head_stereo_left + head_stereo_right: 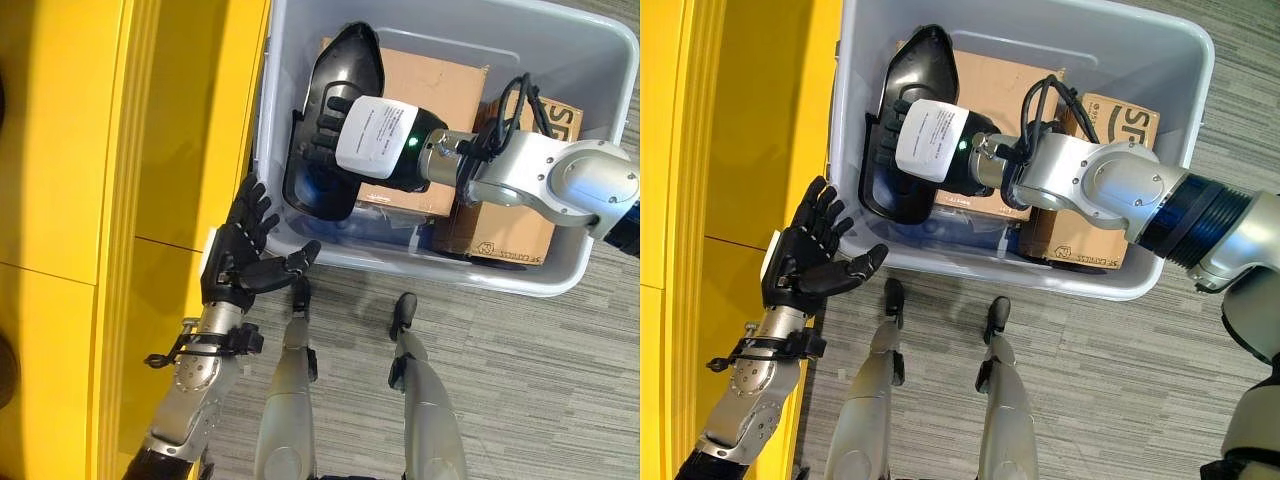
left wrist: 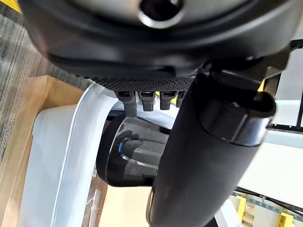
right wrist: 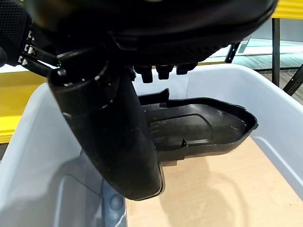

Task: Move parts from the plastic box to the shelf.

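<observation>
A grey plastic box (image 1: 500, 275) stands on the floor ahead of me. Inside it, a black shell-shaped plastic part (image 1: 350, 60) leans against the wall nearest the shelf. My right hand (image 1: 375, 135), with a white cover on its back, reaches into the box; its fingers extend open into the part's hollow and the thumb (image 3: 113, 142) lies across its rim (image 3: 203, 123). My left hand (image 1: 235, 262) hovers open outside the box's near corner, fingers spread, beside the yellow shelf (image 1: 80, 200). It holds nothing.
Two cardboard boxes (image 1: 440, 85) (image 1: 510, 235) fill the rest of the plastic box, under and beside the right arm. Grey carpet (image 1: 540, 380) lies in front of the box. The shelf's yellow edge runs along the left side.
</observation>
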You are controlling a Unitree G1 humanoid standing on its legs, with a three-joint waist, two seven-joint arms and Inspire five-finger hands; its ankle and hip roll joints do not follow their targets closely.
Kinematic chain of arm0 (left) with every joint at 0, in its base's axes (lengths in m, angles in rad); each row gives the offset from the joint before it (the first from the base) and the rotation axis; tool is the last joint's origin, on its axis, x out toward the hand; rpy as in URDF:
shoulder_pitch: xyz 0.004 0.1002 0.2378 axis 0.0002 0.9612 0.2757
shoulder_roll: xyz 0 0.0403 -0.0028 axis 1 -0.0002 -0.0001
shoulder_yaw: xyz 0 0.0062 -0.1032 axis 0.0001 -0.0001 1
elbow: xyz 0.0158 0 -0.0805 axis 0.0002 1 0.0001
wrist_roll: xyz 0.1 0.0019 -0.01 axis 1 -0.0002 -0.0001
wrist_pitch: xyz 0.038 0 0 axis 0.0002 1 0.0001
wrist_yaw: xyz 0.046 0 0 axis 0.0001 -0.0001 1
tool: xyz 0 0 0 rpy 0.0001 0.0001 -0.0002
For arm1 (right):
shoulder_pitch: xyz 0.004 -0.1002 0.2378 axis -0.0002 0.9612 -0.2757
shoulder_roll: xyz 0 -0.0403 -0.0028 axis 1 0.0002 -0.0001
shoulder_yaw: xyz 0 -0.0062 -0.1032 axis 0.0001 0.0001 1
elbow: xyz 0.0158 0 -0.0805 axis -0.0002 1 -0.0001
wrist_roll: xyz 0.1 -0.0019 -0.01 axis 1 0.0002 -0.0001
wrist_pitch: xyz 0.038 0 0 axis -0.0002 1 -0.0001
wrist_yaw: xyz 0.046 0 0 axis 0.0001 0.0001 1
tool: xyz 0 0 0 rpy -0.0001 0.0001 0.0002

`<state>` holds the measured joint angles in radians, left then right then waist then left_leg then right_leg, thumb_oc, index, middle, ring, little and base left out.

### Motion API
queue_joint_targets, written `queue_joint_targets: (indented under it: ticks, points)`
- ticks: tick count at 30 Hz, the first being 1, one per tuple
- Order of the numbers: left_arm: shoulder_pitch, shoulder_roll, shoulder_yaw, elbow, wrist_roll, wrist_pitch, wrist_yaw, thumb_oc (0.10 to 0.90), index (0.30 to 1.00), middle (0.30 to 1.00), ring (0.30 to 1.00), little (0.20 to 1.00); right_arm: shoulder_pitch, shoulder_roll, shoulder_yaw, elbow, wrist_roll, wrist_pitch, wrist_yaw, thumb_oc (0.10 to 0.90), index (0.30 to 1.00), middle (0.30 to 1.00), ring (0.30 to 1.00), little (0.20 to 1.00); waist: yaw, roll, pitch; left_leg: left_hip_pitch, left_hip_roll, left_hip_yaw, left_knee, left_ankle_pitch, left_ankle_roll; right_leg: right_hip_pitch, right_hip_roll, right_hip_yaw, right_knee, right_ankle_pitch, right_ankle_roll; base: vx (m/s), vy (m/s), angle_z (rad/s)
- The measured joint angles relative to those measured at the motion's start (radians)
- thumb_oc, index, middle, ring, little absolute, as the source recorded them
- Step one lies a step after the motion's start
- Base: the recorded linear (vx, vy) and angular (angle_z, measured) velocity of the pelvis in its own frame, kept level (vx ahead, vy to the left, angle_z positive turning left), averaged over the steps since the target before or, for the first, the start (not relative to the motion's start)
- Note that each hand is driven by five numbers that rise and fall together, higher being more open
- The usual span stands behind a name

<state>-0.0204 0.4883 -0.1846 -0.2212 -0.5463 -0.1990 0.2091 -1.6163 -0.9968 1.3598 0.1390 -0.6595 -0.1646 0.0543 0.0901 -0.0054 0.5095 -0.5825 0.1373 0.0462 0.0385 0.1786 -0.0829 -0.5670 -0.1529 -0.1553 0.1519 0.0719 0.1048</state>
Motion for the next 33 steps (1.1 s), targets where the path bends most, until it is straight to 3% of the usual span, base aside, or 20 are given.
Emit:
queue_joint_targets:
  ticks: [10, 17, 24, 33]
  points:
    - [-0.008, 0.000, -0.003, -0.049, 0.004, -0.017, 0.007, 0.900, 1.000, 1.000, 1.000, 1.000, 0.002, 0.010, 0.000, 0.063, -0.006, 0.016, -0.008, 0.900, 1.000, 1.000, 1.000, 1.000, 0.002, 0.001, 0.000, -0.066, 0.000, -0.004, 0.000, 0.013, 0.001, -0.089, -0.004, 0.001, 0.052, -0.016, -0.006, 0.00, 0.000, 0.00]
    - [-0.010, 0.000, -0.006, -0.067, 0.007, -0.032, 0.017, 0.900, 1.000, 1.000, 1.000, 1.000, 0.007, 0.012, -0.003, 0.112, -0.006, 0.025, -0.020, 0.900, 1.000, 1.000, 1.000, 1.000, 0.009, 0.015, 0.008, -0.094, 0.000, -0.006, 0.000, 0.016, -0.001, -0.133, -0.006, 0.004, 0.086, -0.032, -0.009, 0.00, 0.000, 0.00]
    - [-0.034, 0.001, -0.012, -0.108, 0.018, -0.053, 0.020, 0.900, 1.000, 1.000, 1.000, 1.000, 0.007, 0.019, -0.022, 0.187, -0.007, 0.047, -0.055, 0.900, 1.000, 1.000, 1.000, 1.000, 0.023, 0.015, 0.008, -0.167, -0.005, -0.018, 0.008, 0.026, -0.004, -0.245, -0.018, 0.009, 0.184, -0.073, -0.019, 0.01, -0.005, 0.03]
    - [-0.053, 0.004, -0.006, -0.124, 0.046, -0.071, 0.029, 0.900, 1.000, 1.000, 1.000, 1.000, -0.001, 0.018, -0.080, 0.178, -0.006, 0.037, -0.080, 0.900, 1.000, 1.000, 1.000, 1.000, 0.008, 0.016, 0.007, -0.228, -0.009, -0.029, 0.033, 0.032, -0.009, -0.347, -0.034, 0.011, 0.310, -0.125, -0.037, 0.00, 0.006, 0.06]
